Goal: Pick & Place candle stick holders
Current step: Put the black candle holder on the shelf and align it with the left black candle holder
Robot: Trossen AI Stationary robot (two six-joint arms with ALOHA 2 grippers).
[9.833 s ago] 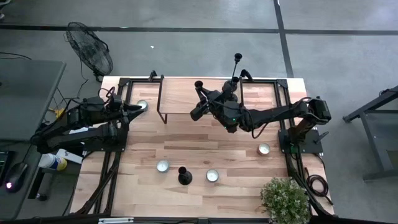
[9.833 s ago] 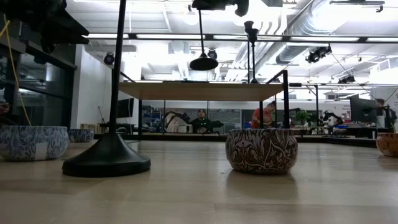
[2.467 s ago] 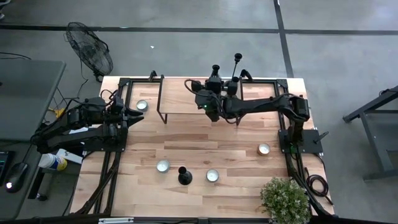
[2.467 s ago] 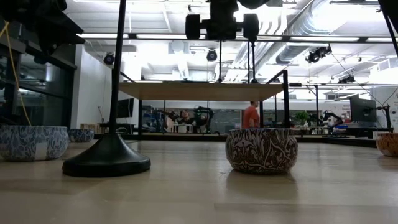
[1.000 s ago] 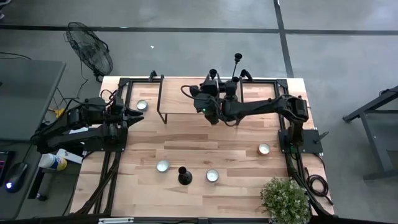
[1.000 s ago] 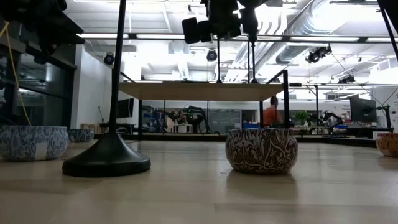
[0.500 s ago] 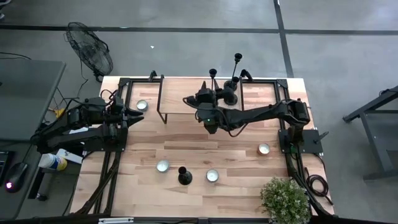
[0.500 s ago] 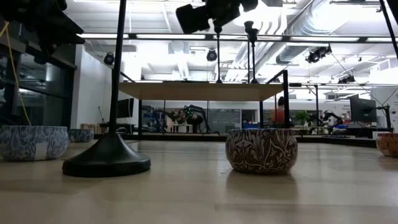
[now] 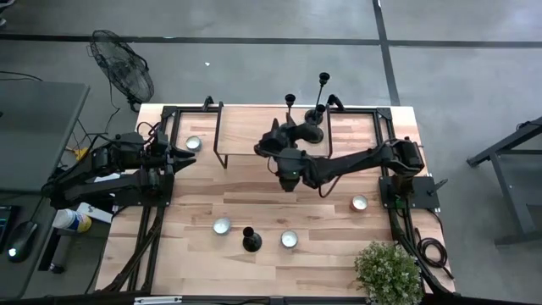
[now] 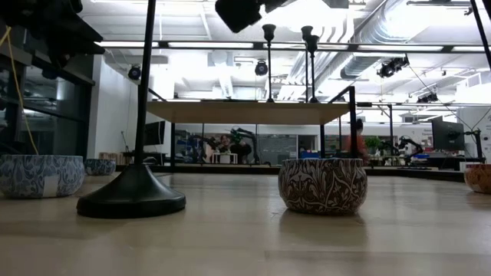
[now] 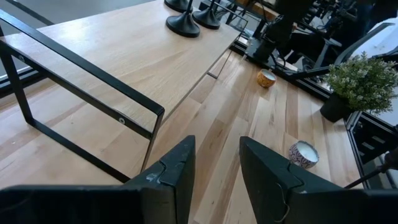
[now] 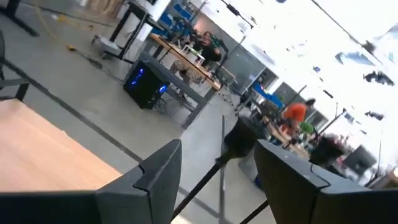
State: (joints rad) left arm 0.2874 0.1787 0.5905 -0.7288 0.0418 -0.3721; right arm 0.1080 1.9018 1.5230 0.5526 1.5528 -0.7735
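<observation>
Three black candle stick holders stand by their round bases on the raised wooden shelf (image 9: 241,127) at the far middle. One (image 9: 290,100) (image 10: 268,32) is shorter, another taller. A fourth holder (image 9: 251,240) (image 10: 134,195) stands on the table near the front edge. My right gripper (image 9: 269,142) (image 12: 211,177) hovers open over the shelf, on the near-left side of the shorter holder. That holder's top cup (image 12: 238,142) shows beyond the fingers, apart from them. My left gripper (image 9: 179,152) (image 11: 214,171) waits open at the table's left.
Small patterned candle bowls sit on the table (image 9: 222,225) (image 9: 290,239) (image 9: 360,202), and one by the left gripper (image 9: 194,143). A potted plant (image 9: 388,269) stands at the near right corner. Black frame rails (image 11: 81,68) carry the shelf. People show in the room behind.
My right gripper has drawn back from the shorter holder's top, going toward the table's near and left edges. The holder has stayed upright on the shelf beside the taller one, free of the fingers.
</observation>
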